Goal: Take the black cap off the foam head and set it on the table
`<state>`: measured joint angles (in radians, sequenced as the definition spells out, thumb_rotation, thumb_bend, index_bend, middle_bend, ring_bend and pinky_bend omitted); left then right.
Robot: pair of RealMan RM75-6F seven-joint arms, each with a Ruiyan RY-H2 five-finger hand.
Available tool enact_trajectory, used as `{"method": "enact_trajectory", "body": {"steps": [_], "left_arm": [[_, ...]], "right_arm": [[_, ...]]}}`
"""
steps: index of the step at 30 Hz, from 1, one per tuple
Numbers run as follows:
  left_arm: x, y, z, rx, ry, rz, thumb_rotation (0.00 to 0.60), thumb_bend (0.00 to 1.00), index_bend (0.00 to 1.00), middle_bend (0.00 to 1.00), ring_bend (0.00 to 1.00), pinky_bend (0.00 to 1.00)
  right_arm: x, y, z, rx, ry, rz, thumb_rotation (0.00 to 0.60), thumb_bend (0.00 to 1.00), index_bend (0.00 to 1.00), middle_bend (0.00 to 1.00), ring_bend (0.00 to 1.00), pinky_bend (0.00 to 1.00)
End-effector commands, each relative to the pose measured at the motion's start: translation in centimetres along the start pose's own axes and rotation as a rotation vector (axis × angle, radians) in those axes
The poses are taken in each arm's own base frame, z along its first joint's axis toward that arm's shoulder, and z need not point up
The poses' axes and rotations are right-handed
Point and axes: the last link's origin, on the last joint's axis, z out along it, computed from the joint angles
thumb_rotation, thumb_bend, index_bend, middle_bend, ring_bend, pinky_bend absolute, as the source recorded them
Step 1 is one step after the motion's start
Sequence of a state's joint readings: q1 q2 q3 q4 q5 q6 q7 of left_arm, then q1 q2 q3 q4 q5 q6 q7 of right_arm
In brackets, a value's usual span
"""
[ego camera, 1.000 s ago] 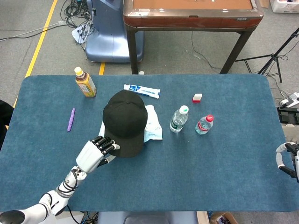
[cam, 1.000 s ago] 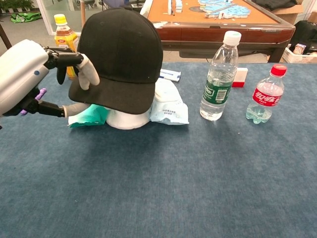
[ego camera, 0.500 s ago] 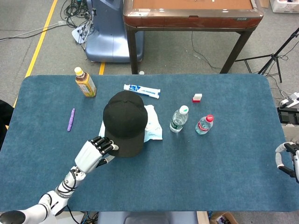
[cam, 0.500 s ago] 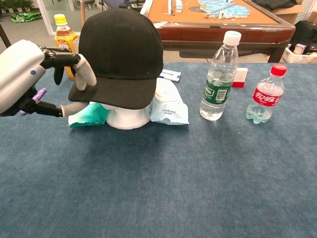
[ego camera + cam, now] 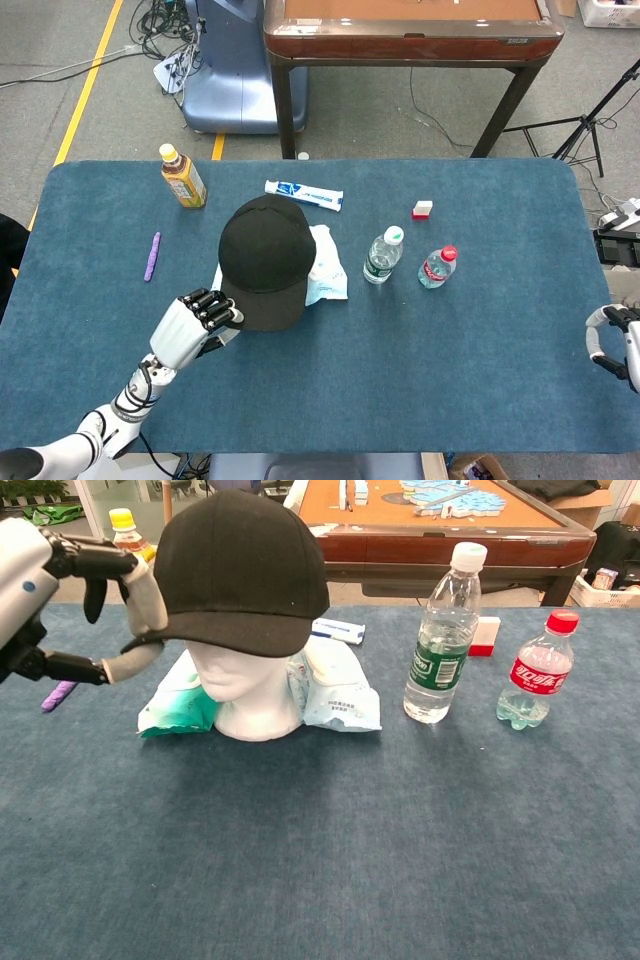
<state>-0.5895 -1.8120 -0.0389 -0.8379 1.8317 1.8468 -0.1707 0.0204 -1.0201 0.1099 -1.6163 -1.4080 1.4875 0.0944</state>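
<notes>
The black cap (image 5: 263, 260) (image 5: 240, 568) sits raised on the white foam head (image 5: 243, 695), so the face shows below the brim in the chest view. My left hand (image 5: 188, 326) (image 5: 60, 590) pinches the brim's left edge between thumb and fingers. From above, the cap hides the foam head. My right hand (image 5: 612, 344) hangs off the table's right edge, holding nothing; its fingers look curled.
A white and green packet (image 5: 335, 690) lies beside the foam head. Two water bottles (image 5: 441, 635) (image 5: 537, 670) stand to the right, a yellow-capped drink bottle (image 5: 182, 176) at back left. A purple pen (image 5: 152, 256), a toothpaste tube (image 5: 303, 194) and a small red-white block (image 5: 422, 209) also lie on the blue table (image 5: 480, 340).
My left hand has lifted the brim up and back toward the left. The cap now rides higher, uncovering the foam face. The right hand has not moved.
</notes>
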Motion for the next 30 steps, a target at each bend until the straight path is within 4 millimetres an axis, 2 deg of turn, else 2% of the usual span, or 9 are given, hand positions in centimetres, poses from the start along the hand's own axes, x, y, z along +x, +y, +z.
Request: {"method": "enact_trajectory", "body": {"steps": [1,21,30], "left_arm": [[0.6,-0.2,0.5,-0.006,0.012,0.017,0.6,0.52,0.58,0.66,0.52,0.66],[3.0,-1.2,4.4,0.034,0.045,0.008,0.6,0.52,0.59,0.66,0.53,0.68],[4.0,-1.2,5.5,0.057,0.054,0.011,0.6,0.52,0.6,0.67,0.53,0.68]], "right_arm": [[-0.1,0.0,0.0,0.001,-0.003,-0.001,0.6,0.49,0.52,0.5,0.44,0.49],[-0.3,-0.1,0.3,-0.001,-0.019,-0.007,0.6,0.49,0.52,0.5,0.44,0.49],[-0.4,-0.1,0.4,-0.001,-0.025,-0.008,0.6,0.49,0.52,0.5,0.44,0.49]]}}
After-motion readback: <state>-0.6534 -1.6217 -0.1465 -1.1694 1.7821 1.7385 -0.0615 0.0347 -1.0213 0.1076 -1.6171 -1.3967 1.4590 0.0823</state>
